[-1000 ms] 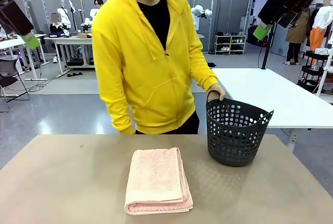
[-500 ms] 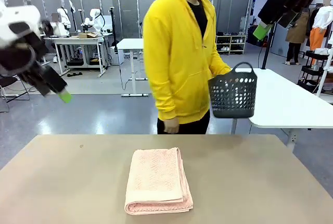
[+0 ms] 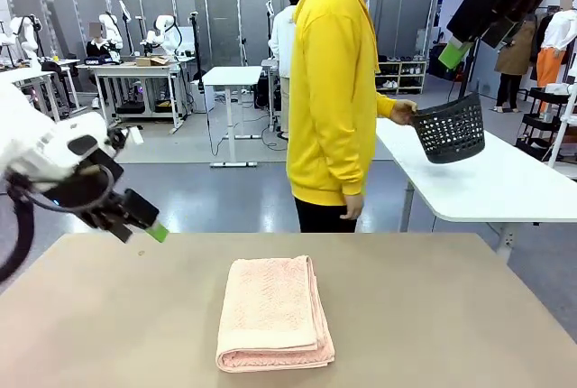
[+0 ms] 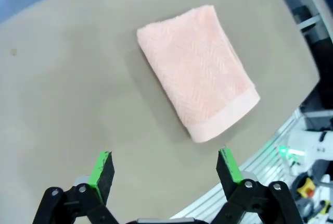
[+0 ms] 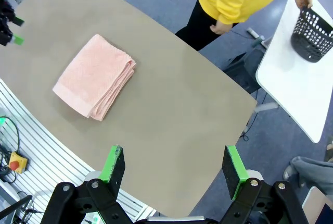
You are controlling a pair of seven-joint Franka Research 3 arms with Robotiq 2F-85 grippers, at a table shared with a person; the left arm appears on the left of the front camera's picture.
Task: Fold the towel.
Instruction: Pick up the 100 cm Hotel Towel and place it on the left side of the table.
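Front view: folded towel [image 3: 274, 313] flat on table [image 3: 451, 316]; left claw [image 3: 144, 222] spread.

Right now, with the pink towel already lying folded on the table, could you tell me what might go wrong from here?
1. The salmon-pink terry towel lies in stacked layers; the open left gripper, hovering off to its side, might pinch only the top layer and undo the fold.
2. The towel's near edge sits close to the tan table edge, so a drag could pull it off.

Salmon-pink towel [image 3: 273, 313] lies folded flat on the table [image 3: 451, 316].
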